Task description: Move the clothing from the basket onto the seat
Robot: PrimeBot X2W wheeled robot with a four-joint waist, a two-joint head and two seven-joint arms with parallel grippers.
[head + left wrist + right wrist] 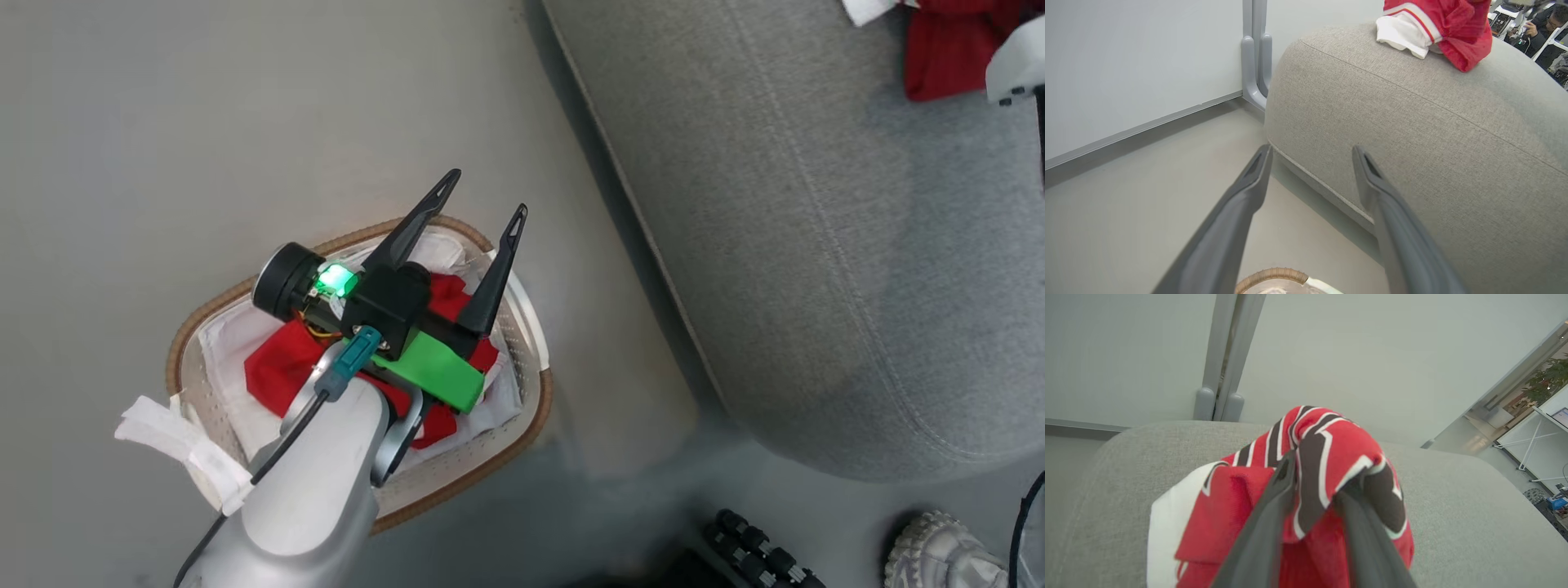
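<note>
On the seat (pixel 1453 498), your right gripper (pixel 1318 472) is letting go of one jersey (pixel 1339 441), its fingers opening; more clothing (pixel 273 367) lies in the basket (pixel 542 385) under your wide-open left gripper (pixel 486 192).

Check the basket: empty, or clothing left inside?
Not empty. Head view shows red clothing bunched on the white liner inside the basket, beneath the open left gripper.

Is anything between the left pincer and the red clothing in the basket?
Nothing visible. The open left pincer is over the basket, and the red clothing lies uncovered on top of the white liner.
</note>
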